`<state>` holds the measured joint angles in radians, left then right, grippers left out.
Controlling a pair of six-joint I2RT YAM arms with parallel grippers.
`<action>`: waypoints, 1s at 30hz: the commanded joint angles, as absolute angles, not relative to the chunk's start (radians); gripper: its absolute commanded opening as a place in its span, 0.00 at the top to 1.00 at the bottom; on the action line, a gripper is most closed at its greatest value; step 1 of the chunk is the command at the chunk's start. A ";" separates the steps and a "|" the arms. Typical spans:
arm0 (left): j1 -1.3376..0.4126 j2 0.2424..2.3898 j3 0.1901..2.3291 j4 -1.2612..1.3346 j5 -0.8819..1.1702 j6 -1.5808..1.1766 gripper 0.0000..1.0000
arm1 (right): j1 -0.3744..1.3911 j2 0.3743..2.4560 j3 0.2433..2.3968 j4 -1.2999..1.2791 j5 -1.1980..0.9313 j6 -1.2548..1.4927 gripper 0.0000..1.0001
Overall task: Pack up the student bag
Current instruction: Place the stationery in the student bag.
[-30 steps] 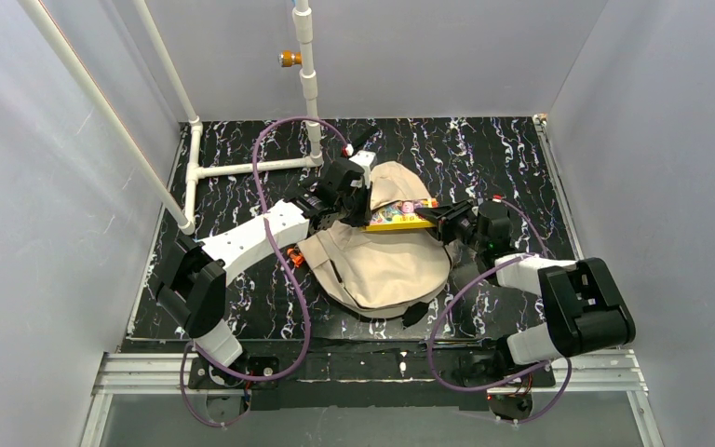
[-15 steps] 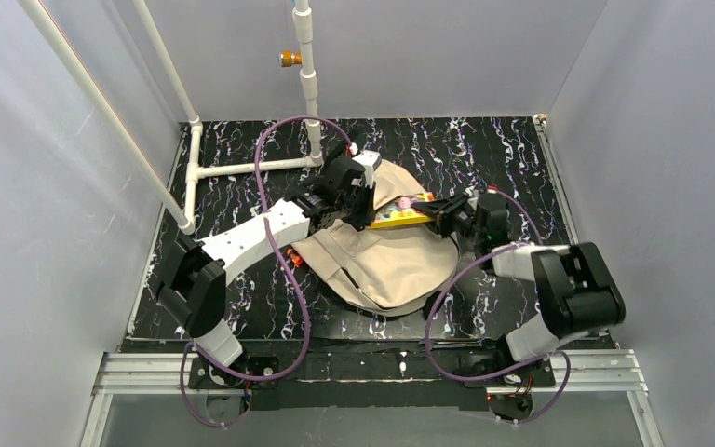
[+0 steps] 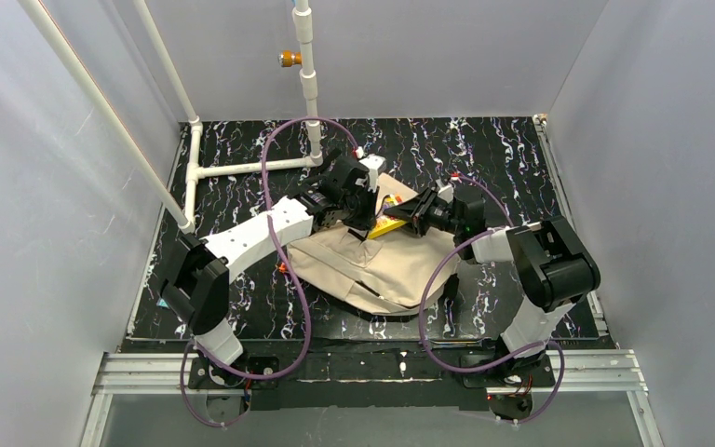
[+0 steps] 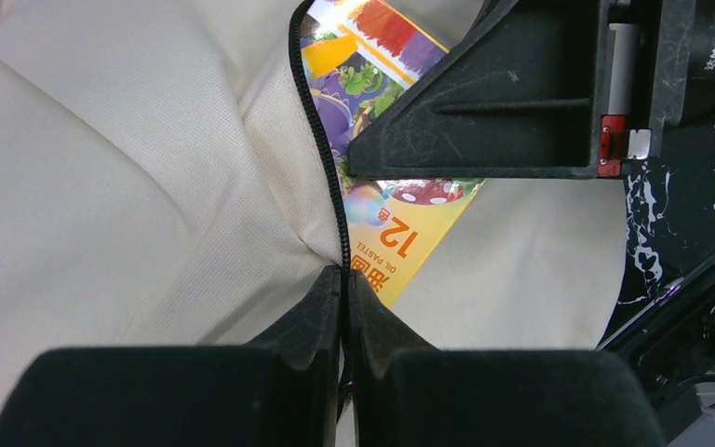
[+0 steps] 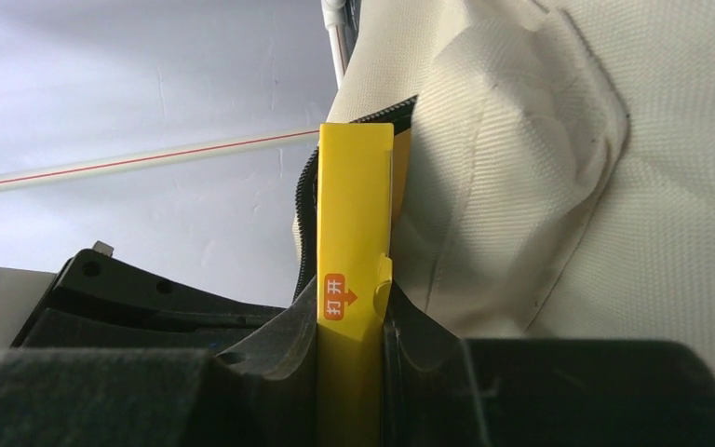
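While left tool (image 4: 343, 281) pinches the student bag (image 4: 130, 186), right tool (image 5: 354, 312) has pushed its gripped box (image 5: 355, 196) deeper.

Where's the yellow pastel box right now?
The pastel box is mid-table in the top view, clamped in the right gripper and partly inside the student bag, whose zip edge the left gripper pinches.

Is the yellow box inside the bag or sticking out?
Half in: yellow box passes the zip of the bag; right hand grips its outer end.
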<state>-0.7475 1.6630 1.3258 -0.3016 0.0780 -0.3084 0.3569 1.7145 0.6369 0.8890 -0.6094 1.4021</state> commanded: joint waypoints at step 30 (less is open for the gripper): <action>-0.785 1.967 1.645 -0.381 -0.319 -0.070 0.55 | 0.391 1.738 0.704 0.703 -0.797 1.212 0.84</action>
<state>-0.7856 1.9625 1.6264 -0.3595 -0.2787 -0.1337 0.3687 1.7519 0.6788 0.7300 -0.7040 1.2640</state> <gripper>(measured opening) 0.462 0.285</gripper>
